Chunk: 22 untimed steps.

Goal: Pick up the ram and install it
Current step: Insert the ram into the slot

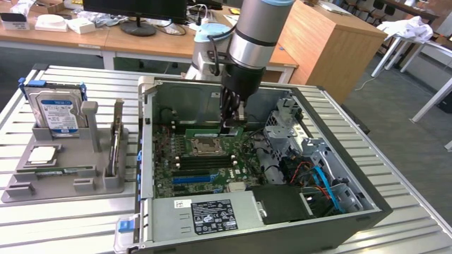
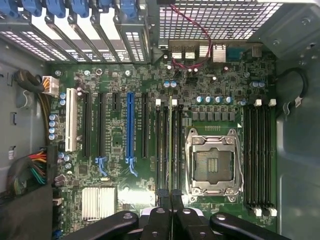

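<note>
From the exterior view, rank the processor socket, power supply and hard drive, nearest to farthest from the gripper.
From the gripper, shut on the ram:
1. Processor socket, right beside it on the motherboard.
2. Power supply, at the case's near edge.
3. Hard drive, outside the case, exterior view's left.

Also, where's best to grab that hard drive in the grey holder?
Take the hard drive by its top portion, coming straight down and pinching the labelled face against the back. It stands upright in the grey holder, lower part sunk in a slot, with blue rails along its side edges.
</note>
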{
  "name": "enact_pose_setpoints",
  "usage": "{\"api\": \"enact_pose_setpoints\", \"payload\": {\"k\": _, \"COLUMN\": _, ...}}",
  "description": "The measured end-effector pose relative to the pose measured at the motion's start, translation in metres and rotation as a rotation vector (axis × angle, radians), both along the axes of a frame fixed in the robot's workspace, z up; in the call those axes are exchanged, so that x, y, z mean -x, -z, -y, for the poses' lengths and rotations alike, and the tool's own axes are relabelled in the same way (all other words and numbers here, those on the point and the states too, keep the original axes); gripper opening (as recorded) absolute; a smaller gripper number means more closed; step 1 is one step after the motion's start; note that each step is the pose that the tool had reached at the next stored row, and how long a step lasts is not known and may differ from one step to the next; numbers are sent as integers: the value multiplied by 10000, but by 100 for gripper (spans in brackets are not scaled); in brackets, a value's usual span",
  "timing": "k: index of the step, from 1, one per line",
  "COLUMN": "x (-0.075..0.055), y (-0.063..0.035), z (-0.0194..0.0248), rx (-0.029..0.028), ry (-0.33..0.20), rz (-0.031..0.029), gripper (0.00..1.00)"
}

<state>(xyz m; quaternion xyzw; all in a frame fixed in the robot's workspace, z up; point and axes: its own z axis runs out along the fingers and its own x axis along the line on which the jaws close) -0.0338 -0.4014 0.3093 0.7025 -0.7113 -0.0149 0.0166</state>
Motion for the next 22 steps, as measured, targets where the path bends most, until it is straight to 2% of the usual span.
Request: {"api": "enact_pose_setpoints", "payload": {"k": 22, "x": 0, "y": 168, "z": 0, "rx": 0, "ry": 4, "rz": 0, "gripper": 12}}
